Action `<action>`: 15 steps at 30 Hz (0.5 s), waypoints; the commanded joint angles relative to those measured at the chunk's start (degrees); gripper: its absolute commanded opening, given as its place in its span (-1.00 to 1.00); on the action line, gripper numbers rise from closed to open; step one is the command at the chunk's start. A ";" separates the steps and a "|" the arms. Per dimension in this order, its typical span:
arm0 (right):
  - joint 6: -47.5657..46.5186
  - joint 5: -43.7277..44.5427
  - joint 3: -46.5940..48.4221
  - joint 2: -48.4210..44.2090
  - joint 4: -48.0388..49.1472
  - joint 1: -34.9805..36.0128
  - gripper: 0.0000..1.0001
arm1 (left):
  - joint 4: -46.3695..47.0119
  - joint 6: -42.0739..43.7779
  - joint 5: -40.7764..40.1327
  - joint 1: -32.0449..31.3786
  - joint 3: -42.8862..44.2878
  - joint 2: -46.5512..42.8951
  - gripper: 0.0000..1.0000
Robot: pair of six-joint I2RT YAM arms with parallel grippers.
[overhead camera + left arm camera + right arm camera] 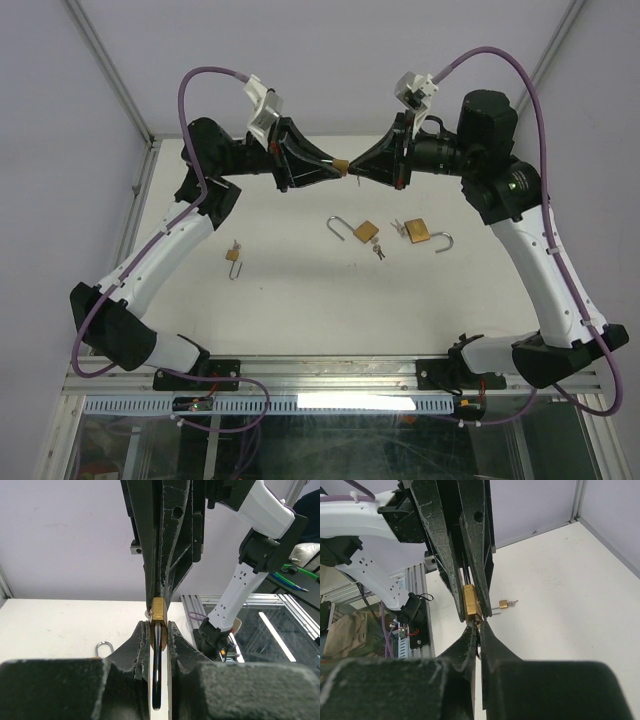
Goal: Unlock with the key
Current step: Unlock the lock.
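Left fingers (141, 645) are clenched on a brass padlock (158, 611). Its dark shackle runs down between them and its body stands out at their tips. This padlock is in the air above the far part of the table (300, 310), between the two arms. Right fingers (492, 645) are pressed nearly together with their tips touching the padlock's end. A small key is between them.

The table is white and plain, with pale grey walls behind it and an aluminium rail (330, 375) at the near edge. Below the arms lie two open padlocks (365, 232) (420, 232), near each other, with keys beside them. A smaller padlock (233, 254) lies well apart to the left.
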 commanded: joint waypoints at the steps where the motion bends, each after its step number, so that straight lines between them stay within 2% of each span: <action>1: 1.70 -4.24 -0.33 1.03 9.76 1.58 -1.00 | 10.85 -5.67 -0.37 -2.94 -3.20 -0.10 -1.00; 3: 2.41 -5.50 -2.49 0.56 11.40 1.47 -1.00 | 12.84 -6.13 -1.00 -2.94 -4.53 -0.61 -1.00; 7: 17.59 -11.36 -7.68 1.35 21.81 0.68 -1.00 | 13.88 -3.62 -1.35 -2.85 -5.77 -1.56 -1.00; 15: 37.47 -9.01 -12.63 1.01 23.95 0.81 -1.00 | 9.15 19.40 2.80 -2.78 -9.22 -4.36 -1.00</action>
